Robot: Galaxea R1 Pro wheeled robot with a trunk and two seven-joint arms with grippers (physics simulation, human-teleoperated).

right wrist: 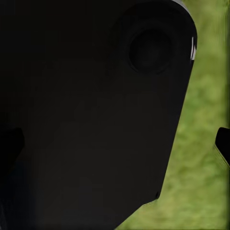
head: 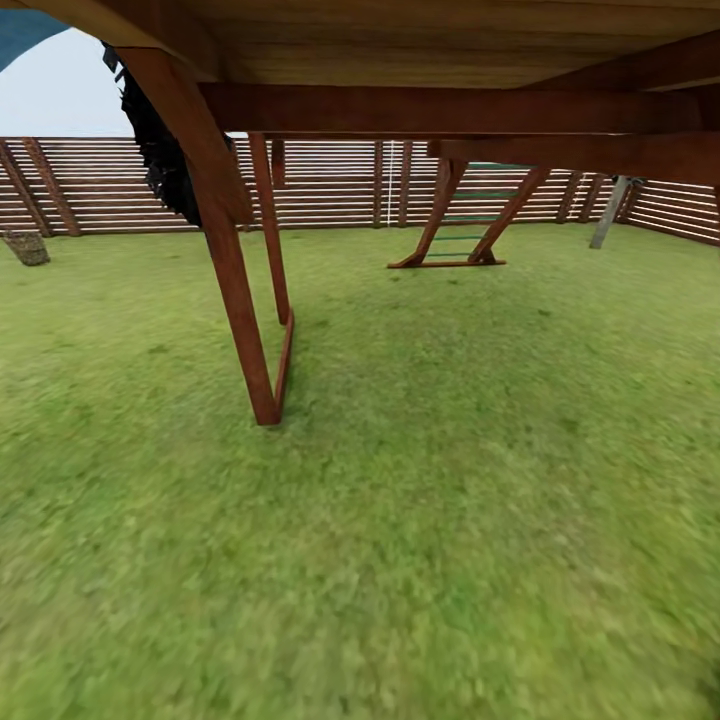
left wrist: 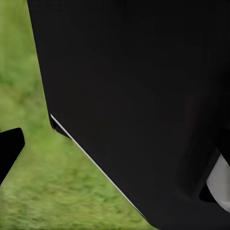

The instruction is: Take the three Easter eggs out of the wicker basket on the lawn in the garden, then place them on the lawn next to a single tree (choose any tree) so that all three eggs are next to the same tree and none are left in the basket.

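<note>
Left fingertip (left wrist: 9, 146) appears as a dark tip at the frame edge over grass, beside a large black body panel (left wrist: 143, 96); whether that gripper is spread or closed cannot be told. Right wrist view likewise gives a dark fingertip (right wrist: 223, 141) at the edge and a black panel (right wrist: 86, 120), jaw state undeterminable. Head view: lawn (head: 420, 520) stretching to a slatted fence (head: 330, 185), with a wooden frame leg (head: 240, 300) close ahead, a second A-frame (head: 470, 225) farther off, and beams (head: 450, 60) overhead. The basket is at the far left edge and no eggs are in sight, so the robot is judged to be in transit. Risks: the base or trunk striking the near leg or overhead beams while driving; a pale trunk (head: 608, 212) by the far fence may be the tree.
</note>
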